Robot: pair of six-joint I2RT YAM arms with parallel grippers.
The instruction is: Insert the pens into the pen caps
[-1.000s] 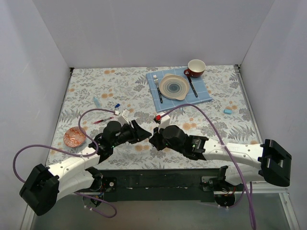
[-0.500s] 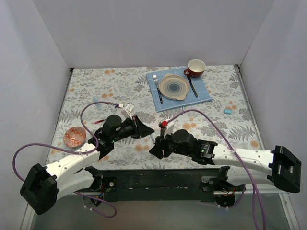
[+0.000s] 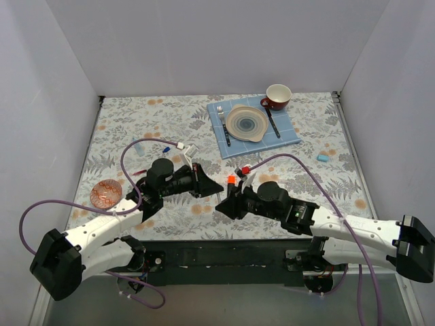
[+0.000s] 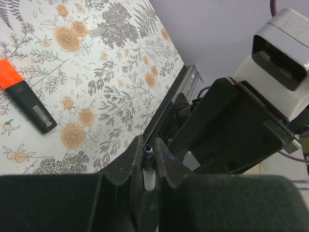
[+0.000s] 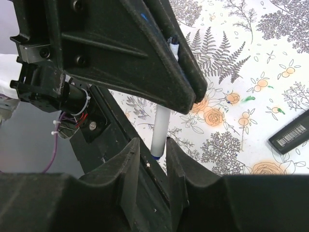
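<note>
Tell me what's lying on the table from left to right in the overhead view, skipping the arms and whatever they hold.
patterned bowl → small light-blue pen piece → fork → plate → red cup → light-blue cap

Counting pens, caps and tableware on the flowered table.

Four pens are showing. One black marker (image 4: 30,101) with an orange end is lying near the middle of the table. One light-blue marker (image 3: 136,147) and one thin red pen (image 3: 138,174), partly hidden, are lying toward the left edge. One white pen (image 5: 159,126) is being pinched by the left gripper (image 4: 148,151). Two loose caps are lying out: one light-blue cap (image 3: 323,157) near the right edge and one small blue cap (image 3: 165,148) toward the left edge. Toward the far right corner one plate (image 3: 247,123), one fork (image 3: 223,124), one knife (image 3: 272,123), one red cup (image 3: 277,97) and one blue mat (image 3: 289,134) are sitting. One patterned bowl (image 3: 106,194) is sitting by the left edge.
</note>
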